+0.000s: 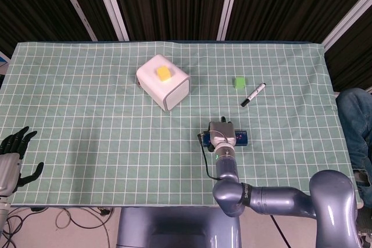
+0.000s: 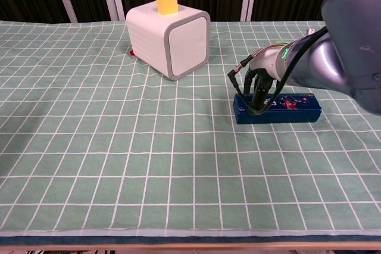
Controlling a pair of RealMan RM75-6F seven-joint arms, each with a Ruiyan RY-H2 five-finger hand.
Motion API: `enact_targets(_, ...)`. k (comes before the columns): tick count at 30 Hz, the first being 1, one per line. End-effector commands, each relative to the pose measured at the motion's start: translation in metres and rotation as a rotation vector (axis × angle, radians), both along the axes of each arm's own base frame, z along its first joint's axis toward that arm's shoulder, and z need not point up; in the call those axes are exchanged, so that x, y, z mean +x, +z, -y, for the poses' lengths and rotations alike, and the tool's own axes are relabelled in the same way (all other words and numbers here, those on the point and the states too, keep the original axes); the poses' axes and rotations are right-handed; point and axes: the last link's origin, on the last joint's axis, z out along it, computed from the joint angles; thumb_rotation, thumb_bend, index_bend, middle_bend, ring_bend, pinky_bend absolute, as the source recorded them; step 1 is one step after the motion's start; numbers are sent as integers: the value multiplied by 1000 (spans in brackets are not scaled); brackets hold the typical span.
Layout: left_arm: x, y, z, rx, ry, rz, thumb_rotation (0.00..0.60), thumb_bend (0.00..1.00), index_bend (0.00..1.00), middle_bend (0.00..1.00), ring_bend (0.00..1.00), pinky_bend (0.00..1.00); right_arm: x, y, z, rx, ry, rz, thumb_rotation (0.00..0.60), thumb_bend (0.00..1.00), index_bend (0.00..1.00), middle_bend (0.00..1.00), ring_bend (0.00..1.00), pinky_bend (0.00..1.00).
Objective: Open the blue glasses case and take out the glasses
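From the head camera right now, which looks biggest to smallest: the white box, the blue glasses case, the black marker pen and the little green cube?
1. White box
2. Blue glasses case, partly hidden by the right hand
3. Black marker pen
4. Green cube
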Motion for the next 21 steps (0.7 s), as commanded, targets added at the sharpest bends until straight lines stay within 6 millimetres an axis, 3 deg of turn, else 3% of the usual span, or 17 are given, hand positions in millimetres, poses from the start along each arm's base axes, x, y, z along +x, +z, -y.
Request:
enact_targets(1,0,0,0,-1,2,0,600,356,98,0,0,0,0,0,0,-3,0,-2,600,404,334,327,80,185)
enact_targets(10,0,0,0,0,3,0,600,357,98,0,0,0,1,-1,0,-8,1,10,600,420,369,350,91,185)
enact_targets(21,0,0,0,-1,3,1,600,357,98,0,0,0,4,0,0,25,11,-10,600,529,431,372,99,185)
